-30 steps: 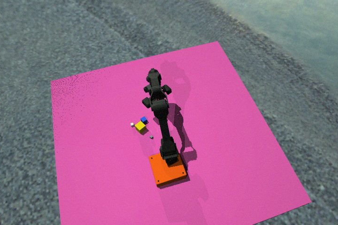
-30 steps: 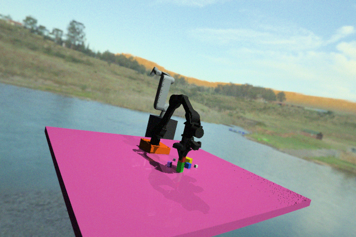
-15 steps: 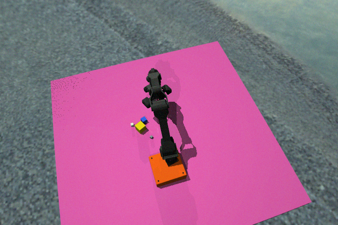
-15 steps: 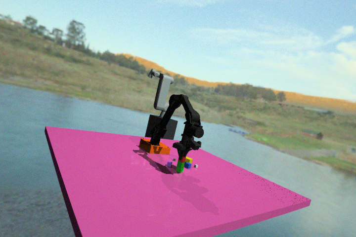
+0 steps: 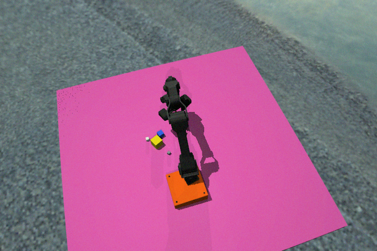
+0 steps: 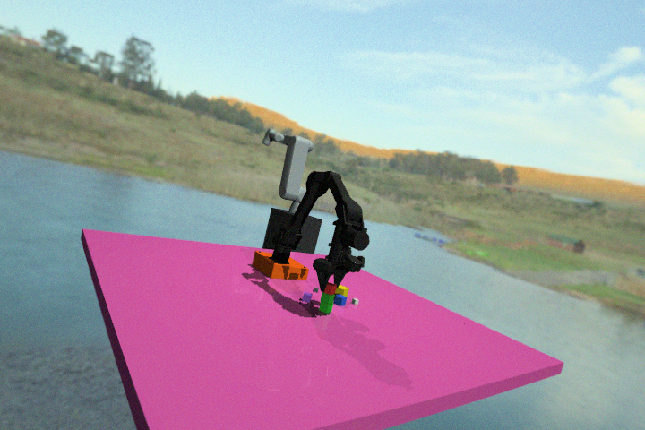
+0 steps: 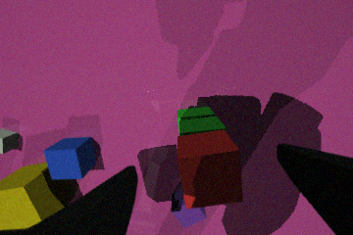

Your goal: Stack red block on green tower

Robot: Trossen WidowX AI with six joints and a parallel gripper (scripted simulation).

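The red block (image 6: 329,289) (image 7: 214,171) sits on top of the green tower (image 6: 325,305) (image 7: 199,126), which stands upright. In the wrist view the tower shows just behind the red block. My gripper (image 6: 331,287) (image 7: 205,162) is open around the red block, pointing down. In the wrist view a gap shows between the block and each black finger. The arm hides the red block and the tower in the top view.
A blue block (image 5: 160,133) (image 6: 339,300) (image 7: 64,164), a yellow block (image 5: 156,141) (image 6: 342,290) (image 7: 8,206) and a white block (image 5: 147,138) (image 6: 355,301) lie to one side. A purple block (image 6: 306,296) (image 7: 190,215) lies near the tower. A small grey block (image 5: 168,152) lies towards the orange base (image 5: 186,192).
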